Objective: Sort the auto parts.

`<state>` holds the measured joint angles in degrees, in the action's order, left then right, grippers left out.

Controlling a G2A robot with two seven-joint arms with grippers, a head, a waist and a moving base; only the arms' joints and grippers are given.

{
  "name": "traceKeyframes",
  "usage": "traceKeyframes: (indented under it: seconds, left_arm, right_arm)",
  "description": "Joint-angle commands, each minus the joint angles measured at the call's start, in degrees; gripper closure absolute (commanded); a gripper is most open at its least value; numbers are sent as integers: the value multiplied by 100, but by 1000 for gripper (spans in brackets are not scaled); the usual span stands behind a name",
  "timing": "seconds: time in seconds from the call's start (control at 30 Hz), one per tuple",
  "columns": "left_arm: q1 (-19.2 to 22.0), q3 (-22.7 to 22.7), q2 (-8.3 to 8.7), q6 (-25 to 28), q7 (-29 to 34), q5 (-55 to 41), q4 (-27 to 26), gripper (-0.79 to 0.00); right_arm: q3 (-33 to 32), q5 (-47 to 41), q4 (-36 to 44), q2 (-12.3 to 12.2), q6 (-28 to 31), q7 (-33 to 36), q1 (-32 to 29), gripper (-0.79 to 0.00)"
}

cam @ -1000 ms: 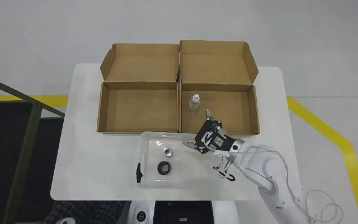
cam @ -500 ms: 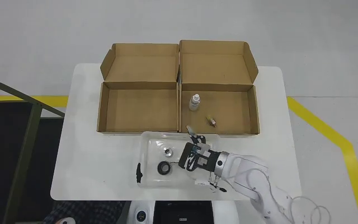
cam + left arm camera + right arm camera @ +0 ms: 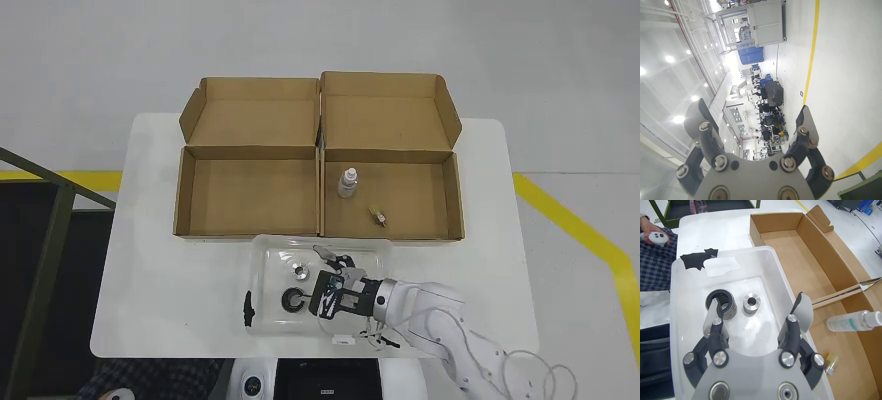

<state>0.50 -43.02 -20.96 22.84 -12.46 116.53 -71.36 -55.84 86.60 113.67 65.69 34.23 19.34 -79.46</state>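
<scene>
My right gripper [image 3: 312,272] hangs open over the clear plastic bin [image 3: 262,290] at the table's front. Inside the bin stand a black ring bearing [image 3: 293,298] and a small silver bushing [image 3: 299,270]. In the right wrist view one fingertip overlaps the bearing [image 3: 721,306], and the bushing [image 3: 751,303] sits between the spread fingers of the right gripper [image 3: 757,297], which holds nothing. A small bottle [image 3: 347,182] and a brass fitting [image 3: 378,216] lie in the right cardboard box [image 3: 440,200]. My left gripper [image 3: 753,106] is open and empty, pointing away into the hall.
An empty left cardboard box [image 3: 250,195] stands beside the right one, both with lids folded back. A scrap of black tape [image 3: 696,258] sticks to the bin's left rim. White table shows on either side of the boxes.
The right gripper has moved from the right box's front edge leftward over the bin. The brass fitting now lies uncovered in the right box.
</scene>
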Motion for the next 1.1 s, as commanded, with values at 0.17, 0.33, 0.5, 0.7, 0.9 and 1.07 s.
traceKeyframes:
  seconds: [0.17,0.33,0.5,0.7,0.9,1.07]
  left_arm:
    - [0,0,0,0,0,0,0,-785]
    - [0,0,0,0,0,0,0,-785]
    - [0,0,0,0,0,0,0,-785]
    - [0,0,0,0,0,0,0,-785]
    - [0,0,0,0,0,0,0,-785]
    - [0,0,0,0,0,0,0,-785]
  right_arm:
    - [-56,13,-190,-18,34,48,4,-413]
    - [-38,-22,-376,-7,-10,65,96,-382]
    - [8,-70,-583,16,-57,102,235,-376]
    - [187,-130,-837,67,-59,176,444,-372]
    - [383,-238,-1072,133,-80,232,673,-369]
    - [568,-298,-1259,196,-97,310,870,-372]
